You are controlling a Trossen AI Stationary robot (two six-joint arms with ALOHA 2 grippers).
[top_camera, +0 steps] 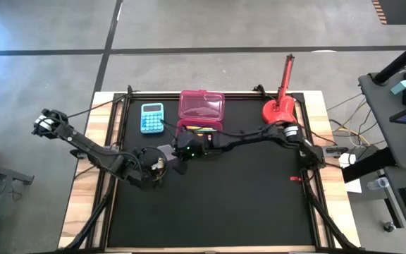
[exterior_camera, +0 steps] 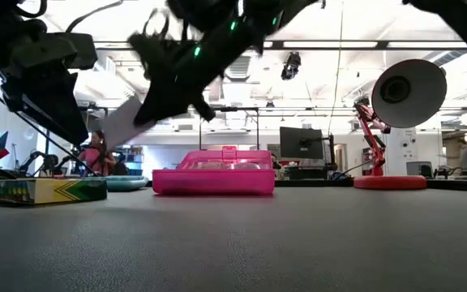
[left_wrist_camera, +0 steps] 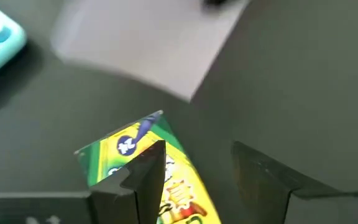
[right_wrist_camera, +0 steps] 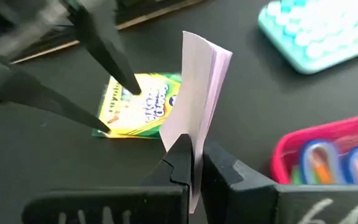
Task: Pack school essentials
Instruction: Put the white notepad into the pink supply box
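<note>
A thin white notepad (right_wrist_camera: 197, 81) is lifted off the table in my shut right gripper (right_wrist_camera: 194, 149), left of the open pink case (top_camera: 201, 113); in the low view the notepad (exterior_camera: 128, 122) slants downward. A yellow-and-green crayon pack (right_wrist_camera: 138, 102) lies flat on the black mat. My left gripper (left_wrist_camera: 197, 168) is open and hovers just above that pack (left_wrist_camera: 148, 155), its fingers clear of it in the low view (exterior_camera: 67, 122). Pens and pencils (right_wrist_camera: 328, 158) lie inside the pink case. My right gripper pinches the notepad between its two fingers at one edge (right_wrist_camera: 192, 134), several sheets together. The fingers (top_camera: 182, 152) come slanting down from the table's right. The notepad is lifted clear and stands away from the fingers, tilted toward the crayon pack.
A light-blue calculator (top_camera: 151, 118) lies left of the pink case near the far edge. A red desk lamp (top_camera: 280, 106) stands at the far right corner. The two grippers are close together at mid-left (top_camera: 164, 159). The near half of the mat (top_camera: 224, 212) holds nothing.
</note>
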